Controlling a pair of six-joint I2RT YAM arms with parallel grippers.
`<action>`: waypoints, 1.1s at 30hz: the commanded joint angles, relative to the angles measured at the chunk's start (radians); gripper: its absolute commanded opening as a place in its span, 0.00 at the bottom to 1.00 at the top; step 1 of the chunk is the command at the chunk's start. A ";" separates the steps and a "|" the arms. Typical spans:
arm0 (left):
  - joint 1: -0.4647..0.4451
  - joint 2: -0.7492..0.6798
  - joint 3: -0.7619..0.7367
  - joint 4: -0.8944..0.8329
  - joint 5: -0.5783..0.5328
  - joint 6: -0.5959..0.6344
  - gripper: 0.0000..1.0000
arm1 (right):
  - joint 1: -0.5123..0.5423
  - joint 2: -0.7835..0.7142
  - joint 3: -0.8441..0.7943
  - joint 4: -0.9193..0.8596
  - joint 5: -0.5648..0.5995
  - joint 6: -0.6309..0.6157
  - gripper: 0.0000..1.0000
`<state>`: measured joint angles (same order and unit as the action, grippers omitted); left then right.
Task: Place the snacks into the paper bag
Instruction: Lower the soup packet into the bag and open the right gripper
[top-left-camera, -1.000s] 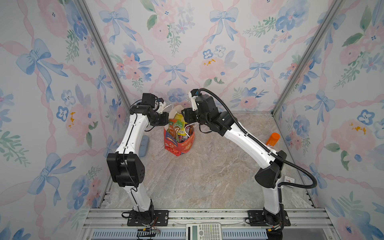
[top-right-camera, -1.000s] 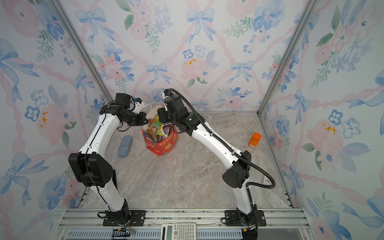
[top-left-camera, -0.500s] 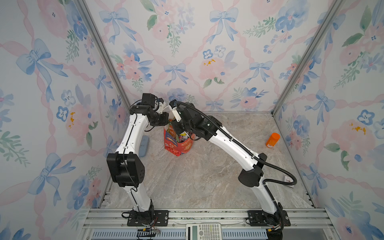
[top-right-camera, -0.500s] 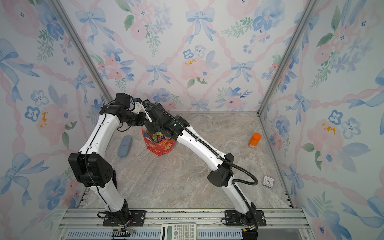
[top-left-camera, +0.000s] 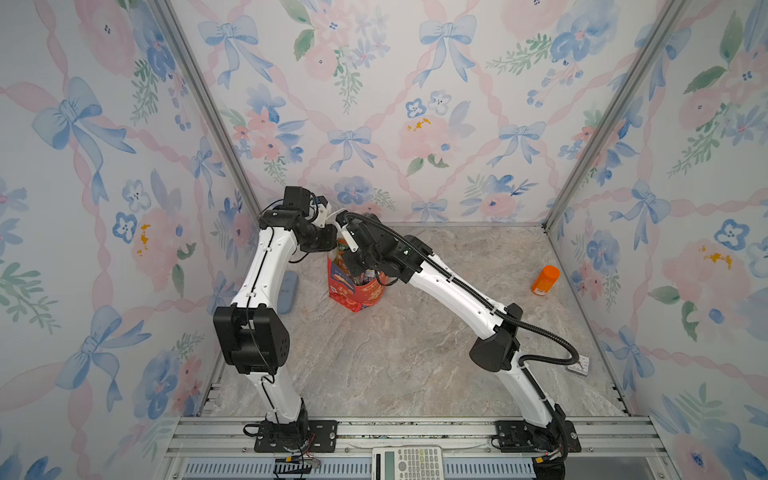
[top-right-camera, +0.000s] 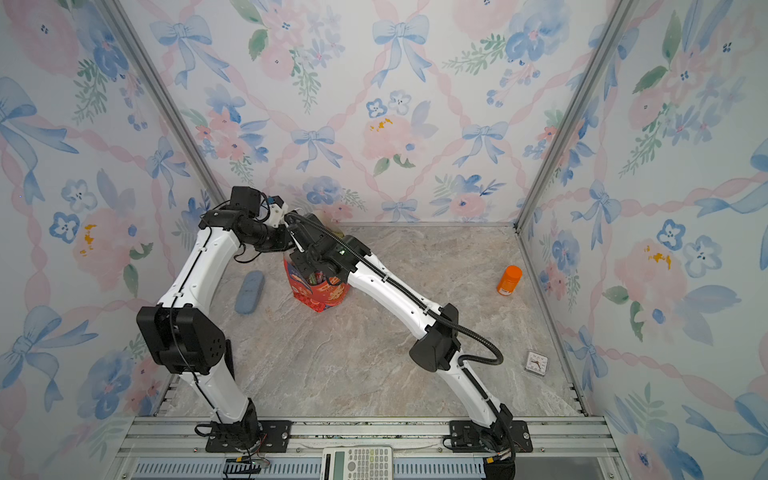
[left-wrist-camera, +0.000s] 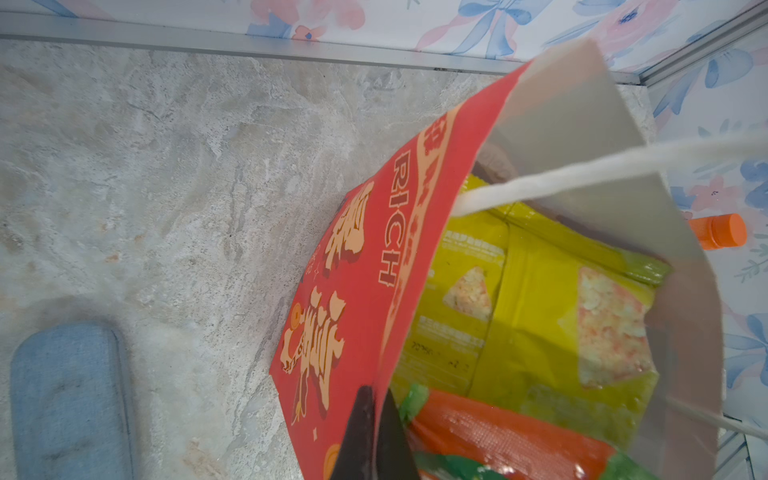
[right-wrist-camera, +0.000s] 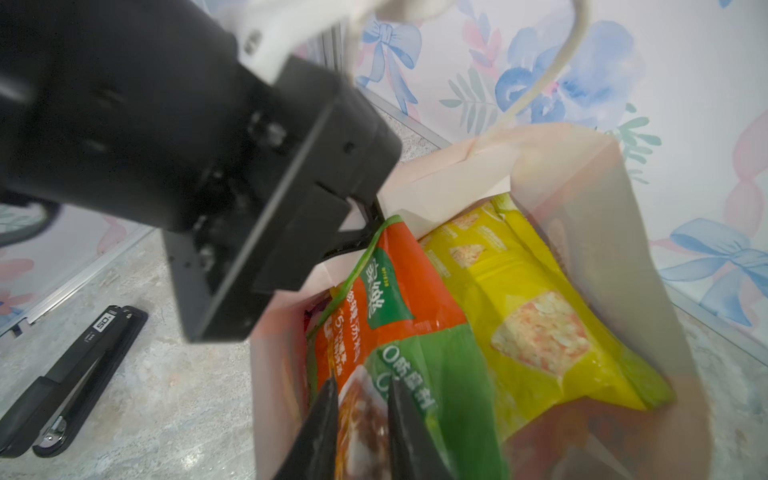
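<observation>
1. Swinging in over the last second, the right arm has left the right flank of the red paper bag (top-left-camera: 353, 291) with gold characters and white cord handles and now reaches over its mouth, elbow drawn toward the middle of the marbled table (top-left-camera: 395, 365); bag and left arm have kept their places
2. Left hand (left-wrist-camera: 377, 399): black fingers closed together on the bag's printed wall at the rim, holding the mouth open
3. Right hand (right-wrist-camera: 362, 382): fingers a little apart, one on either side of the flat, crinkly orange-and-green snack packet (right-wrist-camera: 399, 324); whether they pinch it or only straddle it I cannot tell
4. That packet leans upright inside the bag, its long axis running up toward the mouth; a flat yellow snack packet (right-wrist-camera: 536, 316) sits beside it, on the side away from the left hand
5. The packet lies straight ahead of the right hand, so that nearer arm would work along that axis, while the left steadies
6. Loose on the table I make out an orange plastic bottle (top-left-camera: 545, 280) and a blue-grey soft case (top-right-camera: 249, 292), neither a snack, so packing looks nearly done
</observation>
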<state>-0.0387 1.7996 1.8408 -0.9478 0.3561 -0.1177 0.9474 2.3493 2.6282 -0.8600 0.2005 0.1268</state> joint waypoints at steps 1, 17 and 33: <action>0.010 -0.016 -0.018 -0.031 -0.014 -0.004 0.00 | -0.038 0.052 0.005 0.004 -0.012 0.035 0.23; 0.009 -0.006 -0.017 -0.032 -0.015 -0.005 0.00 | -0.062 0.115 0.068 0.002 -0.056 0.089 0.27; 0.008 -0.009 -0.006 -0.032 -0.012 -0.005 0.37 | -0.053 -0.276 -0.085 0.122 -0.170 0.060 0.75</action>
<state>-0.0383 1.7996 1.8397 -0.9527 0.3481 -0.1318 0.8921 2.1345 2.5824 -0.7746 0.0563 0.1944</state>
